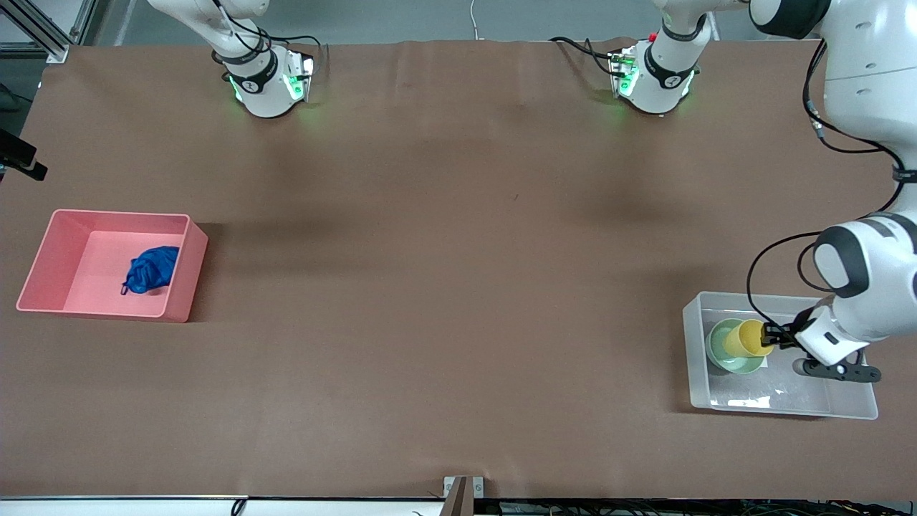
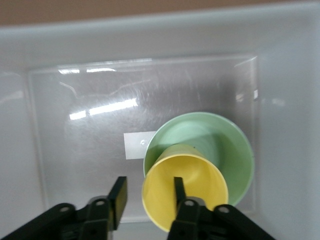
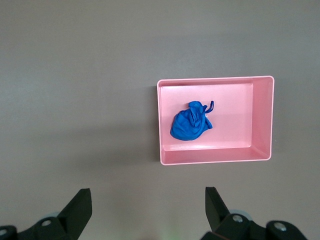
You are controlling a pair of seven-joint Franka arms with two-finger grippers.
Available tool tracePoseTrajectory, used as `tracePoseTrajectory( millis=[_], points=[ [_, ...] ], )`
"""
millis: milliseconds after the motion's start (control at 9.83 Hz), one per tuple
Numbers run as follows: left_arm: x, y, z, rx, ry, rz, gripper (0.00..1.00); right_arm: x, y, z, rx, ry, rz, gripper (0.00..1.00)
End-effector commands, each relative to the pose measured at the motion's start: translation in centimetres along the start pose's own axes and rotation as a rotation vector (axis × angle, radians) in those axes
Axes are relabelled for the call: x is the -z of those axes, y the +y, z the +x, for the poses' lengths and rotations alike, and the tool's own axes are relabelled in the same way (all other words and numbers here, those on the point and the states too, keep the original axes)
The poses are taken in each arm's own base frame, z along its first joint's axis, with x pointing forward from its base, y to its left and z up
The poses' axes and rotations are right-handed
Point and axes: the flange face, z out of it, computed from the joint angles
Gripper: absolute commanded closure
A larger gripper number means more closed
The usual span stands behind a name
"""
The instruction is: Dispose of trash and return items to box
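The yellow cup (image 1: 746, 338) rests tilted in the mint-green bowl (image 1: 722, 352), inside the clear box (image 1: 693, 362) at the left arm's end of the table. My left gripper (image 1: 771, 335) is down in the box at the cup's mouth. In the left wrist view the left gripper (image 2: 148, 192) is open, with one finger inside the cup (image 2: 190, 185) and the other outside, apart from its wall. The bowl (image 2: 225, 145) lies beside the box's white label (image 2: 136, 145). The blue wad (image 1: 152, 269) lies in the pink bin (image 1: 41, 254). My right gripper (image 3: 148, 200) is open and empty, high over the table.
The pink bin stands at the right arm's end of the table; in the right wrist view the bin (image 3: 215, 156) holds the wad (image 3: 189, 124). The box wall (image 2: 150, 35) surrounds the left gripper. Brown tabletop (image 1: 444, 287) lies between bin and box.
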Motion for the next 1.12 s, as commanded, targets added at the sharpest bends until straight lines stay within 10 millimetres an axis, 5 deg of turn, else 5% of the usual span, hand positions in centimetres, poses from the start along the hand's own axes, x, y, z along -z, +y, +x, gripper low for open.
tracePoseTrajectory(
  millis=[0,203,508,712,1017],
  points=[
    [7.5,2.3,-2.2,-0.012,0.026,-0.02,0.0,0.2,0.2,-0.2,0.006,-0.003,-0.012,0.0],
    [13.9,4.6,-5.4,0.021,0.084,-0.025,0.0,0.2,0.2,-0.2,0.006,-0.003,-0.012,0.0],
    [20.0,10.3,-7.8,-0.042,0.06,-0.002,0.0,0.2,0.2,-0.2,0.006,-0.004,-0.012,0.0],
    [25.3,13.2,-8.2,-0.055,0.081,-0.005,0.0,0.2,0.2,-0.2,0.006,-0.004,-0.012,0.0],
    [33.1,14.2,-8.1,-0.016,0.024,-0.013,0.0,0.0,0.4,-0.2,0.006,-0.007,-0.008,0.0]
  ],
)
